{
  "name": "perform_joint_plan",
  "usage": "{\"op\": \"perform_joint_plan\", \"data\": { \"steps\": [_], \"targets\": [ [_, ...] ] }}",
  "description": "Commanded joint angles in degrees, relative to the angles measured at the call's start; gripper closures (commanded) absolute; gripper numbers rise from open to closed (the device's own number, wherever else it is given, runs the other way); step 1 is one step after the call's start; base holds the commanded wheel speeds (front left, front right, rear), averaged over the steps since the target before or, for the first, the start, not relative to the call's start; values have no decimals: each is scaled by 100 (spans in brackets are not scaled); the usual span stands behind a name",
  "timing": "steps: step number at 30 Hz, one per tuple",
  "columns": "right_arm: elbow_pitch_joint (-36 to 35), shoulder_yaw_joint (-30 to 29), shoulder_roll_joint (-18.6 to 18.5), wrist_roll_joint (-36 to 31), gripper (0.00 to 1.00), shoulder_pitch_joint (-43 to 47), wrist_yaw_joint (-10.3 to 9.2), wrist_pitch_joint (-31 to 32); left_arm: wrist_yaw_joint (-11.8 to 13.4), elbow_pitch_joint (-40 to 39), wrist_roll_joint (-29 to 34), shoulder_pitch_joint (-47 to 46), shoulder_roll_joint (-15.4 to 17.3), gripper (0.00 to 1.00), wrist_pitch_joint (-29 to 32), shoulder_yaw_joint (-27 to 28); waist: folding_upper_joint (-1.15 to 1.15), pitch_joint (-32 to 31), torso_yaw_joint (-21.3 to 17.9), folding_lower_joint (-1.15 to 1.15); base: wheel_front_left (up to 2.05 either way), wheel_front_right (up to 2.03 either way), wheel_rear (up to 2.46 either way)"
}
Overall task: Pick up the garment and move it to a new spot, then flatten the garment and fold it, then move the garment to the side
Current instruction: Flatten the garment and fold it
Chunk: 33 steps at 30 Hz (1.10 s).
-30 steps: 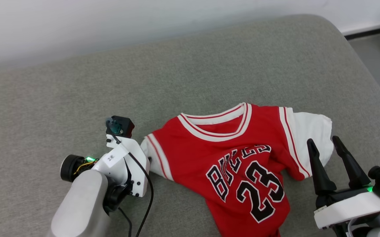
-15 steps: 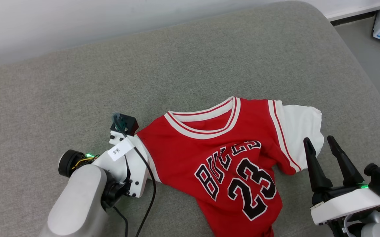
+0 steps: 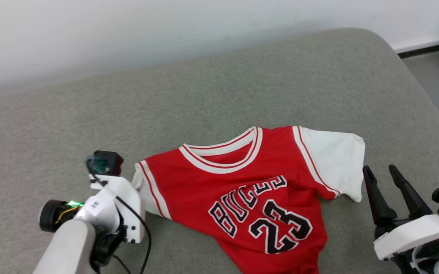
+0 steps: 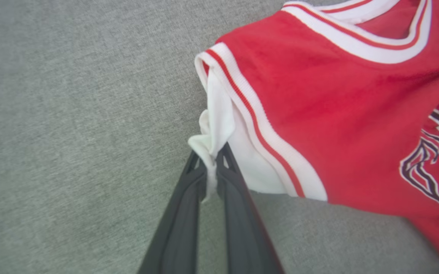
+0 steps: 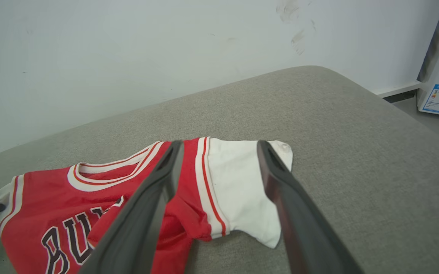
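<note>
I have left claw [image 4: 212,155] clenched on white sleeve [image 4: 219,114] of red jersey [image 3: 242,182], lower left; right claw [image 3: 380,170] released, lower right, beside other sleeve.

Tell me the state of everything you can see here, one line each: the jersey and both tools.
garment: lying front up on the grey cushion, wrinkled, not folded.
left tool: shut, pinching the garment's white sleeve edge.
right tool: open, holding nothing, by the garment's other sleeve.
</note>
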Motion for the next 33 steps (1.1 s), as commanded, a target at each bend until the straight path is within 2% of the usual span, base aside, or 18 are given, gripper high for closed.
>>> {"op": "perform_joint_plan", "data": {
  "steps": [1, 7, 10, 15, 19, 26, 33],
  "targets": [
    [55, -63, -87, 79, 0, 7, -4, 100, 95, -130, 3, 142, 91, 100, -114, 116, 0, -139, 149, 0, 0, 0, 0],
    [682, -369, -485, 477, 0, -251, -4, 638, 393, -689, 78, 465, 196, 100, -553, 413, 0, -229, 380, 0, 0, 0, 0],
    [1197, -398, -751, 782, 0, -512, -4, 1178, 499, -928, 76, 564, 170, 100, -701, 484, 0, -195, 495, 0, 0, 0, 0],
    [1828, -94, -1223, 1279, 0, -1175, -4, 2376, 598, -1278, 119, 589, 82, 100, -839, 455, 0, -12, 723, 0, 0, 0, 0],
    [2077, 324, -1511, 1548, 0, -1782, -4, 3008, 638, -1492, 165, 446, -37, 100, -936, 356, 0, 239, 897, 0, 0, 0, 0],
    [2585, 1072, -1835, 1875, 0, -2747, -4, 3363, 675, -1623, 306, 61, -212, 100, -1052, 145, 0, 753, 1184, 0, 0, 0, 0],
    [3049, 1799, -1859, 2219, 0, -3163, -4, 3309, 697, -1591, 322, -115, -313, 100, -1149, 57, 0, 1003, 1267, 0, 0, 0, 0]
  ]
}}
